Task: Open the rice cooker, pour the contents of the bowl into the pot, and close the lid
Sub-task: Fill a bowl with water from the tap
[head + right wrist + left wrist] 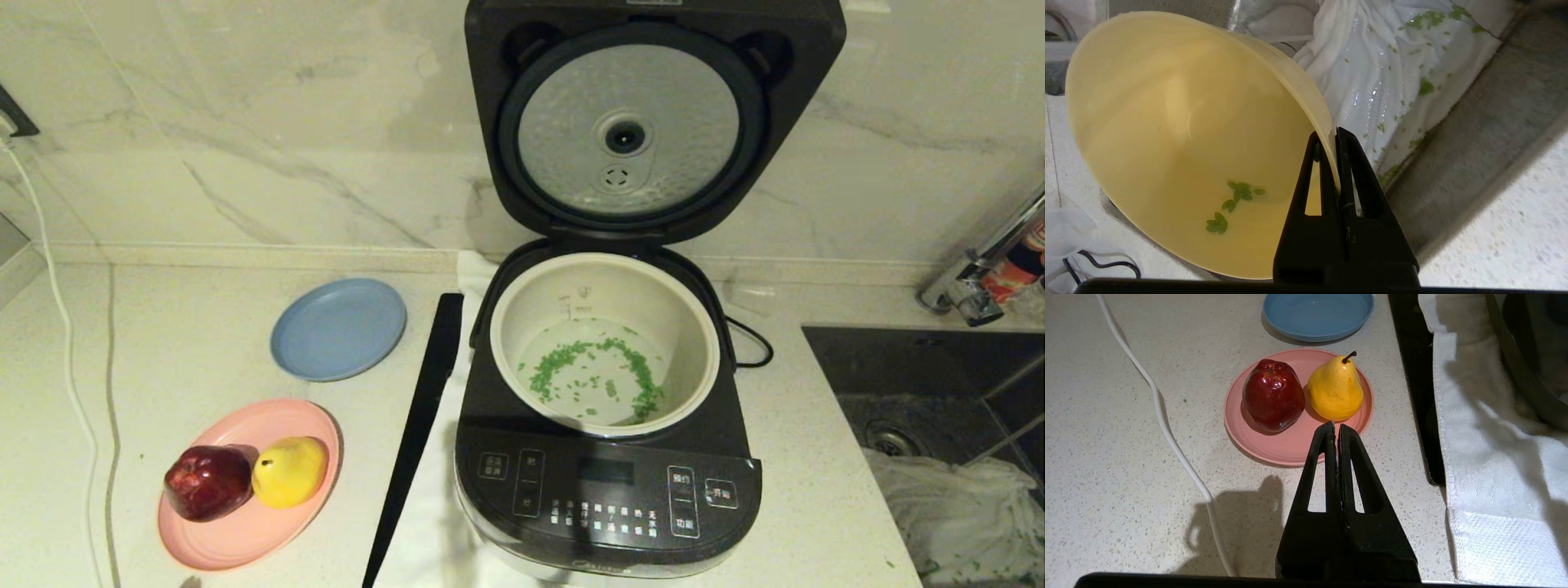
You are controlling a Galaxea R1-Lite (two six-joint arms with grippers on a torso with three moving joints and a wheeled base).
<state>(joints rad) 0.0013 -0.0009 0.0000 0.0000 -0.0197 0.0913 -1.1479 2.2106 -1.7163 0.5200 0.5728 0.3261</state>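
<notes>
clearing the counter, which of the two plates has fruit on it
The pink plate, nearest the front counter edge, carries a red apple and a yellow pear. The blue plate behind it holds nothing.

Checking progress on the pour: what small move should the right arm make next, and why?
Probably set the bowl down on the counter. The right gripper pinches its rim, only a few green bits cling inside, most lie in the pot, and the lid stands open.

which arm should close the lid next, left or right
Probably the left. The left gripper is shut on nothing, hanging by the pink plate. The right gripper is clamped on the bowl rim over the sink. The lid stands open.
</notes>
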